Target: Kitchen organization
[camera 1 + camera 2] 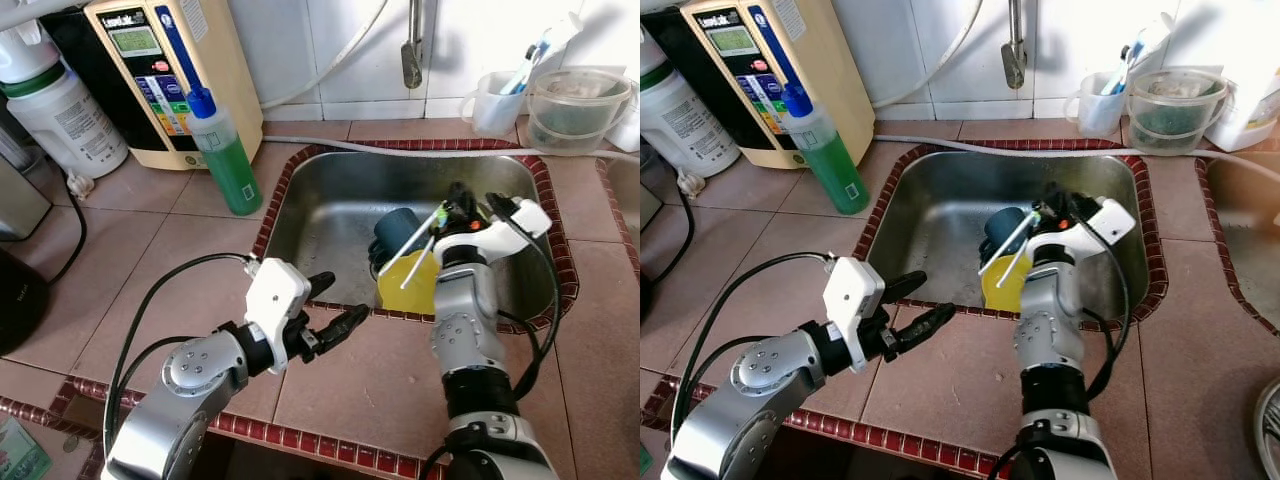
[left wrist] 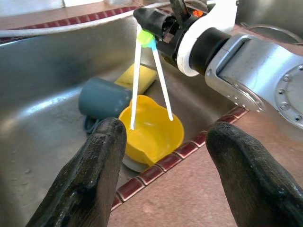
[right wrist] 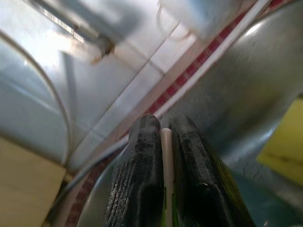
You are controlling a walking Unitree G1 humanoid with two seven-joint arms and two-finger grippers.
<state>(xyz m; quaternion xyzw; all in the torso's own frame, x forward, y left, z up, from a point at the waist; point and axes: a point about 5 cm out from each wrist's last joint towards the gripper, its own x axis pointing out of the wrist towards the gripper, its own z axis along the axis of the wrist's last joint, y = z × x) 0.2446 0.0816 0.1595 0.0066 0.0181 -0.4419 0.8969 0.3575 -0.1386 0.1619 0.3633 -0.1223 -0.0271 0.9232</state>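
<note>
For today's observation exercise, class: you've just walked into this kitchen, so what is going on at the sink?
The robot's right tool is shut on a pair of white training chopsticks, holding them over the steel sink. Their tips hang above a yellow bowl that sits in the sink beside a dark blue mug lying on its side. The left tool hovers open over the tiled counter at the sink's near edge, holding nothing.
</note>
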